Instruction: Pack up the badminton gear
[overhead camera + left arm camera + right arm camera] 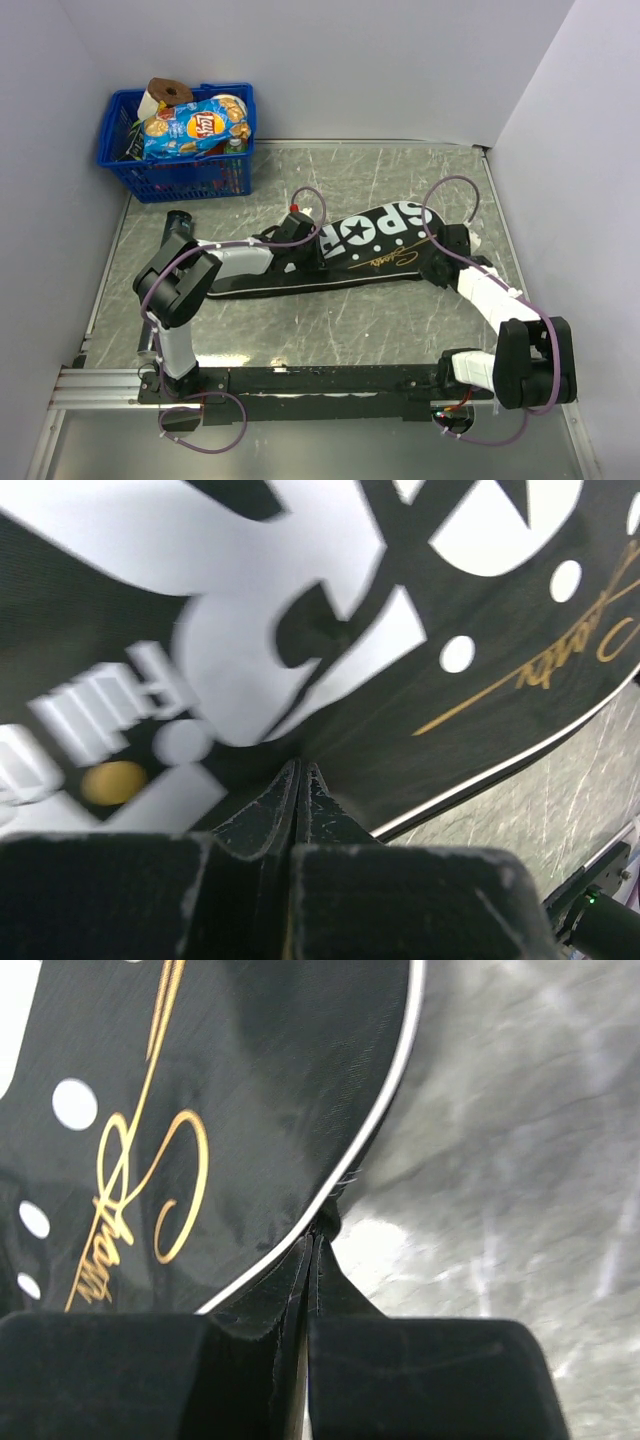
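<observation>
The cover (375, 262) lies flat across the middle of the worktop (400, 170); it is a racket-shaped black fabric case, its wide rounded head to the right and its narrow neck to the left; it carries bold white letters, white dots and stars, a gold script signature and thin white piping along the rim. The worktop is grey, marbled and scratched. The left end effector (301, 770) is closed, its tips against the printed fabric; I cannot tell whether it pinches anything. The right end effector (315, 1245) is closed on a small dark nub at the cover's piped rim. A dark tube (178, 218) sits behind the left elbow; a blue slatted plastic basket (180, 178) stands at the far left corner.
</observation>
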Available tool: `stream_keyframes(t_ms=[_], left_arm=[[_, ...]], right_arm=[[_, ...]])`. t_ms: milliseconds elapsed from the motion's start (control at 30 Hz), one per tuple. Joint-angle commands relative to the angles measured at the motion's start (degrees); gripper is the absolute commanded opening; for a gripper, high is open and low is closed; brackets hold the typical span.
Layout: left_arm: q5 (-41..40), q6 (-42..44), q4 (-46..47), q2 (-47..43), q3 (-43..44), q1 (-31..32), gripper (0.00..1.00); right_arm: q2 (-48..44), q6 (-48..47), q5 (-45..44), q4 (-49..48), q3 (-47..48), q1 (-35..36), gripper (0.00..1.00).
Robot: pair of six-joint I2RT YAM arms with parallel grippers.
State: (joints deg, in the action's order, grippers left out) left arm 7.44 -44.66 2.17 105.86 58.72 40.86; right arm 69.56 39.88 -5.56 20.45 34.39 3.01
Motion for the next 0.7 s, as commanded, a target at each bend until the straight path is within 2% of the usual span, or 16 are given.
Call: stream_keyframes(t_ms=[0, 267, 467, 667], left_arm=[[0.9, 0.2, 2.0, 1.3, -1.1, 0.3, 0.01], [1.3, 0.8, 2.4, 1.5, -2.0, 0.3, 0.01], [0.3, 1.2, 2.0, 1.5, -2.8, 0.2, 0.01], [-3.7, 1.9, -2.0, 2.4, 0.0, 0.3, 0.01]], right_arm=[[-0.4, 3.4, 4.0, -2.1, 2.4, 5.2, 0.00], [5.7, 8.5, 2.7, -3.2, 6.0, 16.1, 0.00], [8.8, 10.3, 2.2, -3.8, 8.1, 19.0, 0.00], [9.3, 10.3, 1.3, -3.5, 8.5, 20.1, 0.00]])
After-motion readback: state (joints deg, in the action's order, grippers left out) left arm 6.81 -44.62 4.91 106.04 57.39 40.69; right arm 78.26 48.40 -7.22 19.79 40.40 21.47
